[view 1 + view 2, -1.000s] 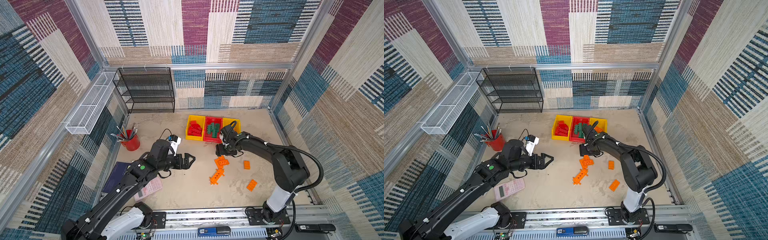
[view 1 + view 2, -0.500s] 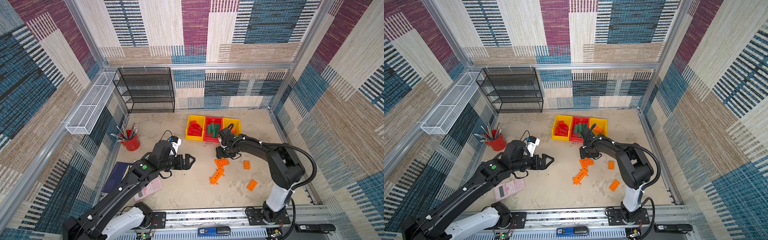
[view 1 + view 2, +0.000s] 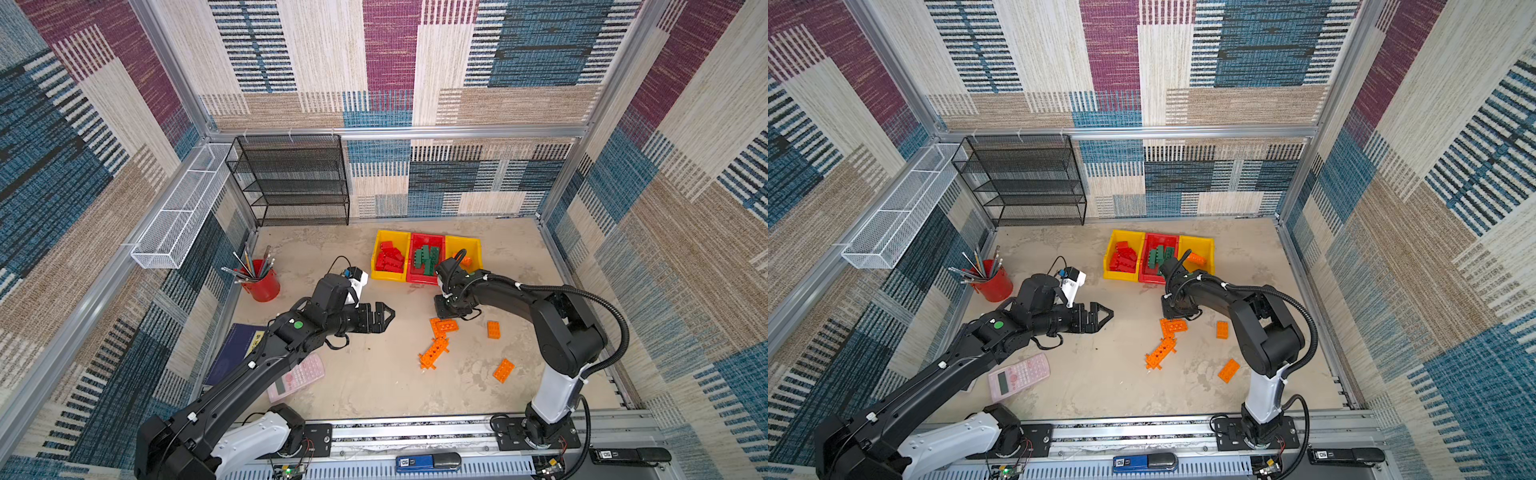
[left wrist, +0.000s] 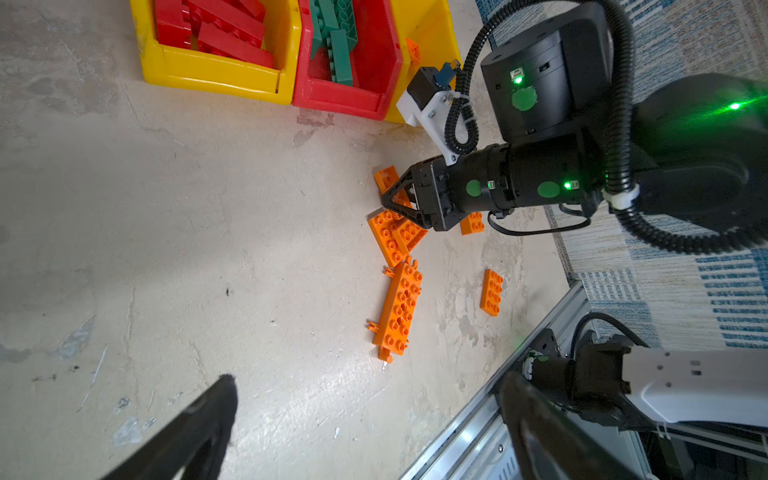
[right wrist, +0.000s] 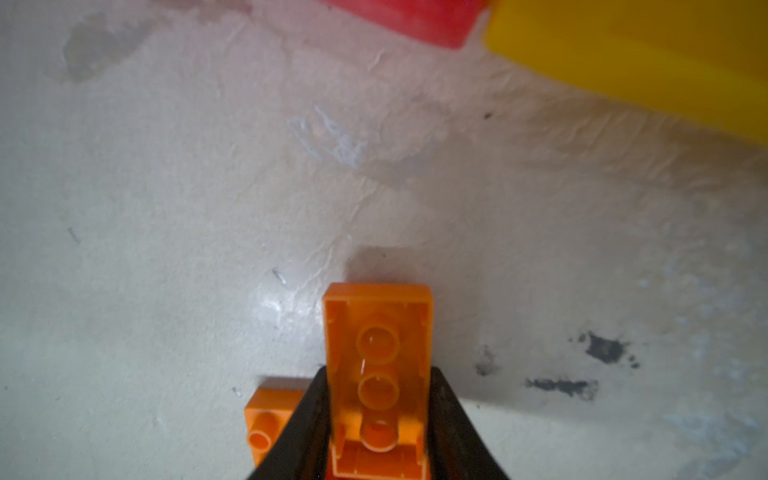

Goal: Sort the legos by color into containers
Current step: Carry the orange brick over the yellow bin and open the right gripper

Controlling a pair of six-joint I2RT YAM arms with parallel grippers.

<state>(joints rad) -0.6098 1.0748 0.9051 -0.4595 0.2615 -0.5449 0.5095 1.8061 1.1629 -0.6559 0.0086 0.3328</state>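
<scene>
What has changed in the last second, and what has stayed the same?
The right hand closed on an orange brick, with little other movement. The left hand stays open in the same place. The loose orange bricks and the three bins have not moved.

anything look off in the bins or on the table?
Nothing looks mis-sorted in the containers. One oddity: the orange brick clamped in the right gripper is flipped, with its hollow underside facing the wrist camera.
</scene>
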